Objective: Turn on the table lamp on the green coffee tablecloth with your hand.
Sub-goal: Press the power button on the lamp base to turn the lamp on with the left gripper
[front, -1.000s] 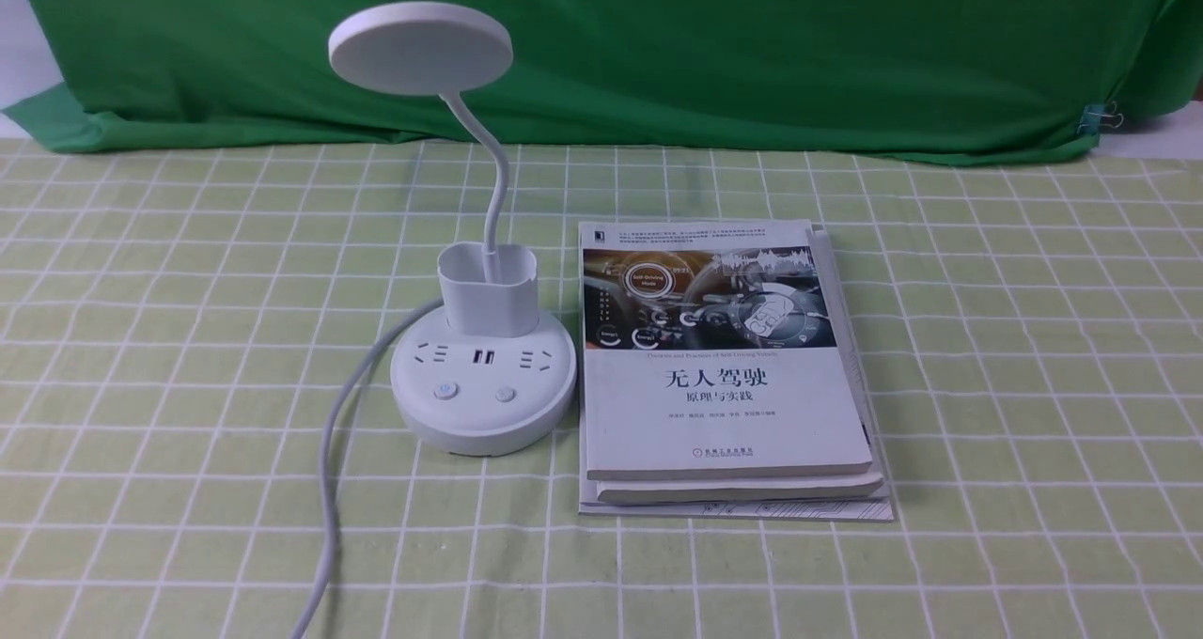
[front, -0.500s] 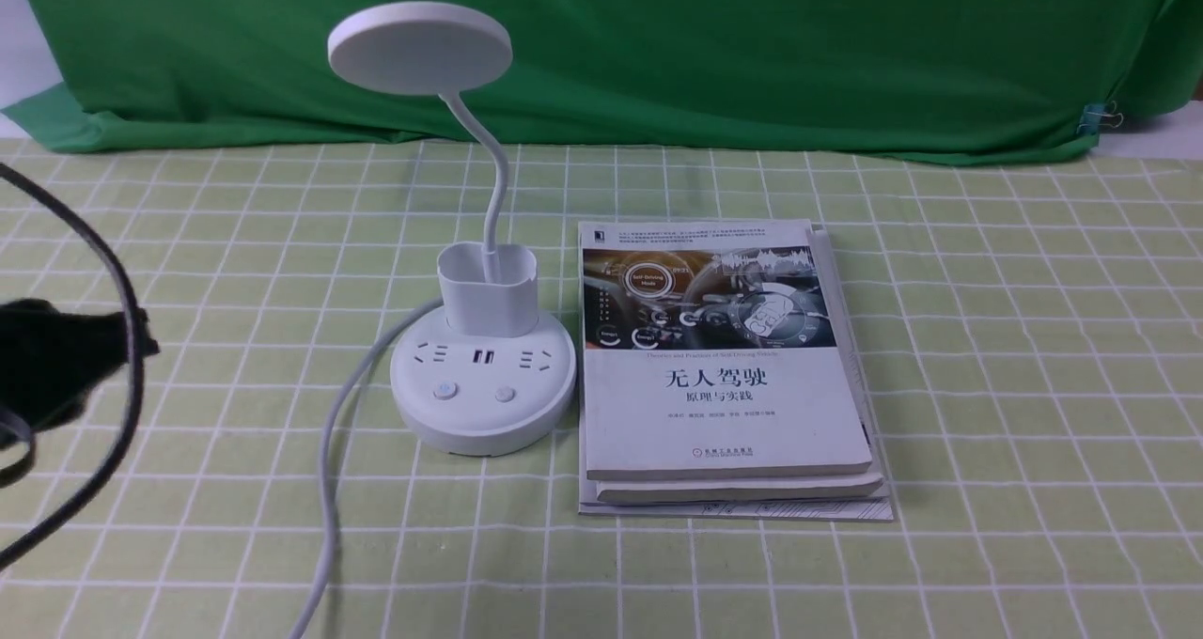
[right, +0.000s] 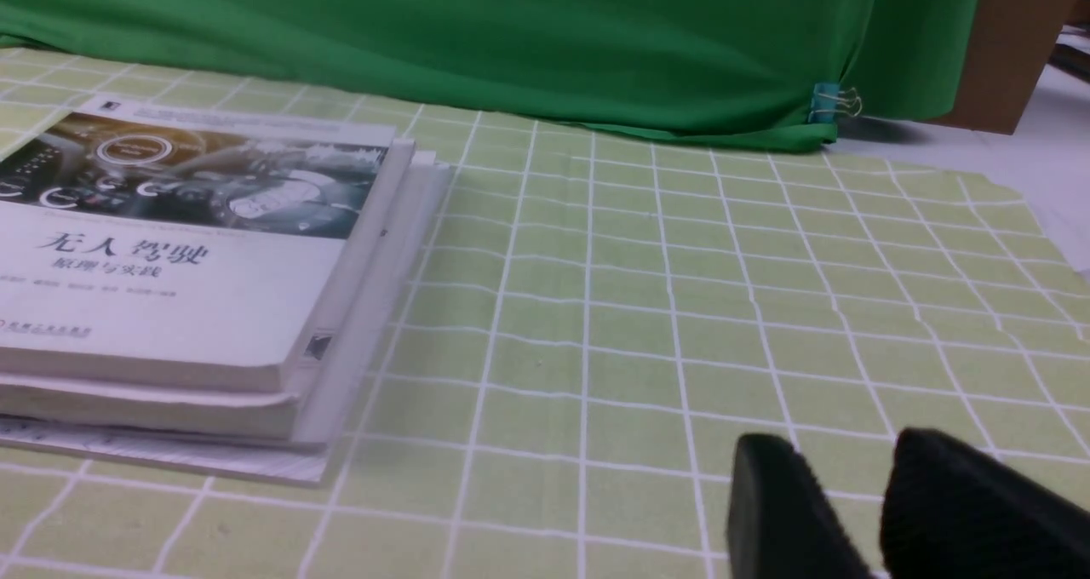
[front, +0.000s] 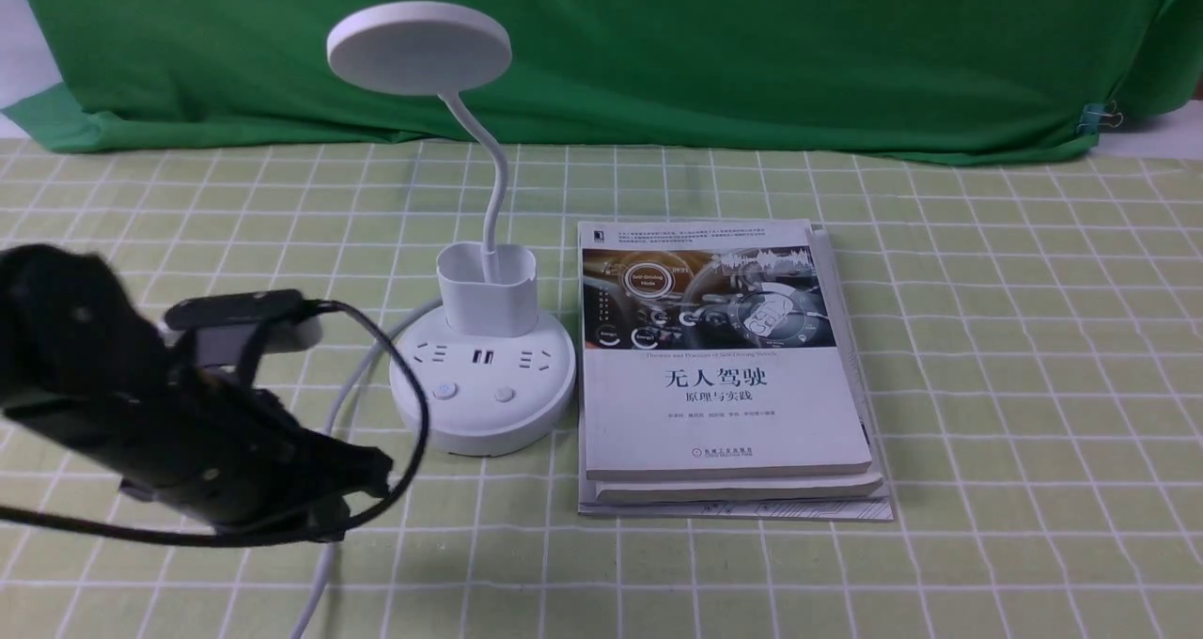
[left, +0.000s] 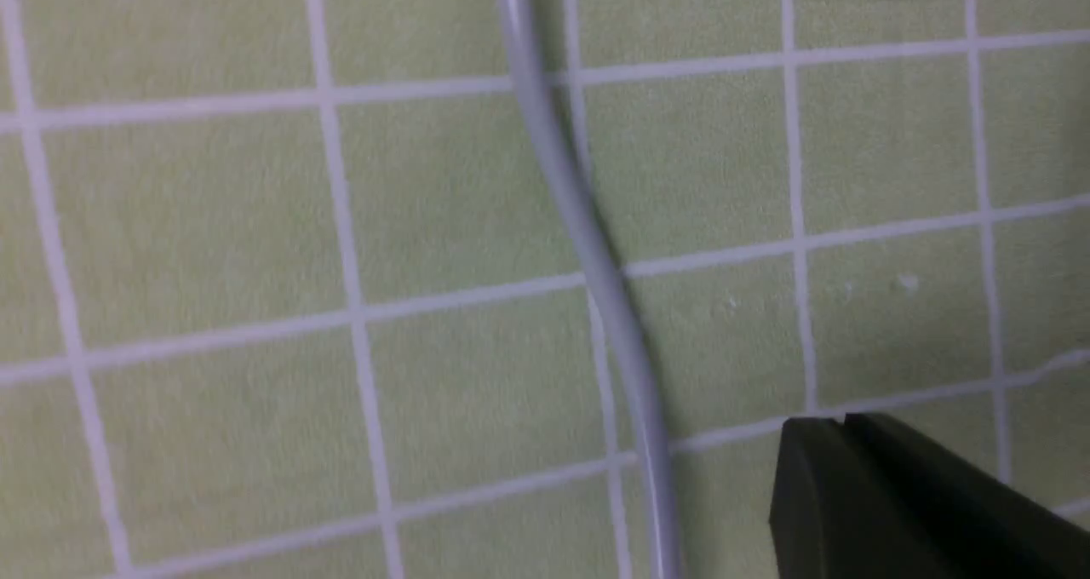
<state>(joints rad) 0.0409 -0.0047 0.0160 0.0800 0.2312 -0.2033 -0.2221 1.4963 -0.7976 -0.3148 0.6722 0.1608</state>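
The white table lamp stands on the green coffee tablecloth, its round base carrying sockets and two buttons. Its disc head sits high on a bendy neck and looks unlit. My left gripper, black and blurred with a looping cable, hovers left of and nearer than the base, apart from it. In the left wrist view the left gripper is shut and empty over the lamp's white cord. My right gripper is open and empty, low over the cloth.
A stack of books lies right beside the lamp base, also in the right wrist view. The lamp cord runs toward the front edge under my left arm. A dark green backdrop hangs behind, clipped at right.
My left arm has come in from the left edge and swung right toward the lamp base. The lamp and books have not moved.
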